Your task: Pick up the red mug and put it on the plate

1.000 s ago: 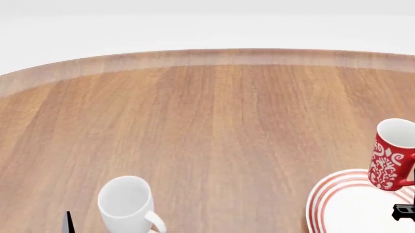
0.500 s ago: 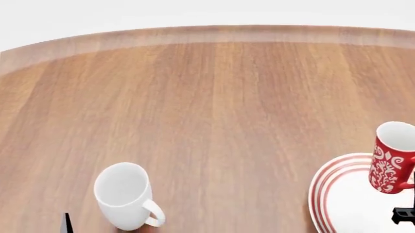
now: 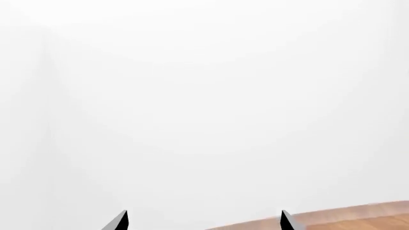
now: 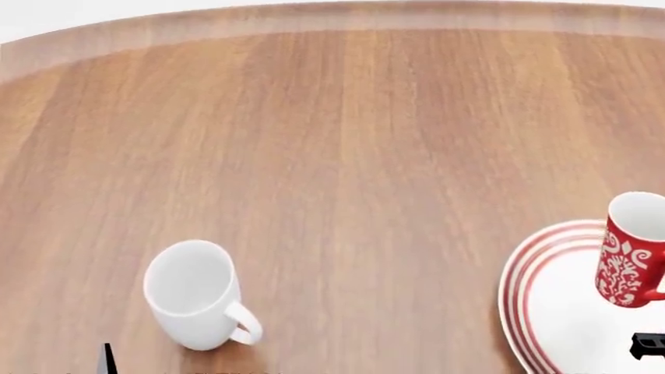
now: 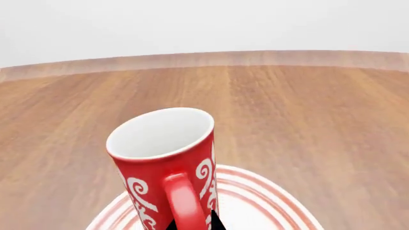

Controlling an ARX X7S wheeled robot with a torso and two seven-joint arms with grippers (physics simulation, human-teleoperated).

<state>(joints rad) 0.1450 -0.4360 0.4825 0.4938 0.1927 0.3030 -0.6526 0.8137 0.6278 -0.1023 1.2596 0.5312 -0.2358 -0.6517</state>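
The red mug (image 4: 630,254) with white swirls hangs slightly tilted over the right part of the plate (image 4: 532,290), a white plate with red rings, at the head view's lower right. Whether the mug's base touches the plate I cannot tell. In the right wrist view the red mug (image 5: 164,158) faces me handle first, and my right gripper (image 5: 193,225) is shut on the handle (image 5: 184,201), a black fingertip on each side. The plate (image 5: 268,197) lies under it. My left gripper (image 3: 204,223) is open, holding nothing, pointed at a white wall.
A plain white mug (image 4: 190,302) stands upright on the wooden table (image 4: 353,156) at the lower left, handle toward the right. One tip of my left gripper (image 4: 107,360) shows just beside it. The table's rounded far edge (image 4: 343,14) runs along the back.
The head view has tipped downward, so the table, plate and white mug slid up in the picture. The red mug now hangs further in over the plate.
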